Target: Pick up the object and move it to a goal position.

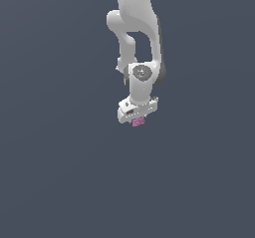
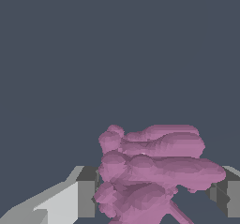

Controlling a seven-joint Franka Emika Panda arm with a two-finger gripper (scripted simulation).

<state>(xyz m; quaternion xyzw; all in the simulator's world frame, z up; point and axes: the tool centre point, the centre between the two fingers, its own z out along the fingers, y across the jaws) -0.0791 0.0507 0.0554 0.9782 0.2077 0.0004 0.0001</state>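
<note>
The object [image 1: 138,122] is a tiny pink-magenta lump with horizontal ridges, showing just beneath the white hand of my gripper [image 1: 137,117] in the exterior view. In the wrist view the object [image 2: 154,167] fills the space between my two fingers. One grey fingertip [image 2: 86,192] presses against one of its sides. The other fingertip [image 2: 228,195] meets its longest ridge on the opposite side. My gripper [image 2: 157,192] is shut on the object. The arm reaches straight down from the top of the exterior view. No goal marker shows in either view.
A plain dark blue-grey surface [image 1: 60,172] fills both views with no edges or other objects visible. The white arm links [image 1: 134,28] stand above the gripper.
</note>
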